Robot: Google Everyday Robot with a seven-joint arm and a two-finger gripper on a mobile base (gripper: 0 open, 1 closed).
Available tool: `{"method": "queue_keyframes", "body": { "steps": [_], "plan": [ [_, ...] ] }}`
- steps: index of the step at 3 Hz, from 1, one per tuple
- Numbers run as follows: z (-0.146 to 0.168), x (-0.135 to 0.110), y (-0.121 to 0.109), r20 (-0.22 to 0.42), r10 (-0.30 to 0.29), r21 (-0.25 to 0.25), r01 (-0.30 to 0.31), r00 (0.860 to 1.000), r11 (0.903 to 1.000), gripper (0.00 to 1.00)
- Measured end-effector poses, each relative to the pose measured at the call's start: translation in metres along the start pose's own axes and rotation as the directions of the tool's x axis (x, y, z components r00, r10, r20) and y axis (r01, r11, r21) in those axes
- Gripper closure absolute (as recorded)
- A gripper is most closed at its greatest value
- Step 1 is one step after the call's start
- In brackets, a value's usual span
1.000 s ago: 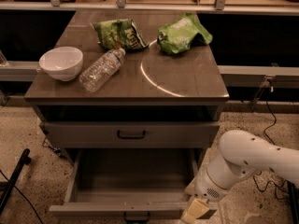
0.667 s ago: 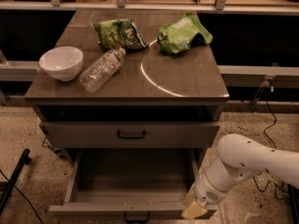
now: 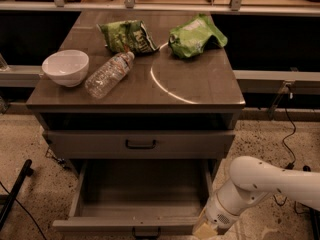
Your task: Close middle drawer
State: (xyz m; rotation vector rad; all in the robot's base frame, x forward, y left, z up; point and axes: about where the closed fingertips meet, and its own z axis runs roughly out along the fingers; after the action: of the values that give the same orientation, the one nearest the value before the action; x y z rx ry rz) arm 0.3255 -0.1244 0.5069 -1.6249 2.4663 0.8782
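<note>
The middle drawer [image 3: 142, 196] is pulled far out of the grey-brown cabinet, its deep box bare. Its flat front [image 3: 100, 225] lies along the bottom of the camera view, and its dark bar handle [image 3: 146, 232] is cut by the frame edge. My gripper [image 3: 204, 230] is at the end of the white arm [image 3: 260, 184], low on the right. It is right at the right end of the drawer's front, and whether it touches the front does not show.
Above the open drawer is a closed drawer [image 3: 140, 144] with a like handle. On the cabinet top [image 3: 200, 84] are a white bowl [image 3: 65, 67], a lying plastic bottle [image 3: 109, 74] and two green chip bags [image 3: 127, 35] [image 3: 196, 35]. Cables [image 3: 287, 134] trail on the speckled floor at right.
My arm and gripper have shifted a little left and down towards the right end of the drawer's front. The drawer stands about as far out as before.
</note>
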Motion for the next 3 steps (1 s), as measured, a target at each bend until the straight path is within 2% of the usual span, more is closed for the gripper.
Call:
{"method": "queue_keyframes", "body": {
  "steps": [2,3],
  "plan": [
    [0.019,0.008,-0.019,0.106,0.014,0.081,-0.023,0.994,0.9965,1.00],
    [0.031,0.010,-0.029,0.118,0.015,0.101,-0.027,0.993,0.9946,1.00]
  ]
}}
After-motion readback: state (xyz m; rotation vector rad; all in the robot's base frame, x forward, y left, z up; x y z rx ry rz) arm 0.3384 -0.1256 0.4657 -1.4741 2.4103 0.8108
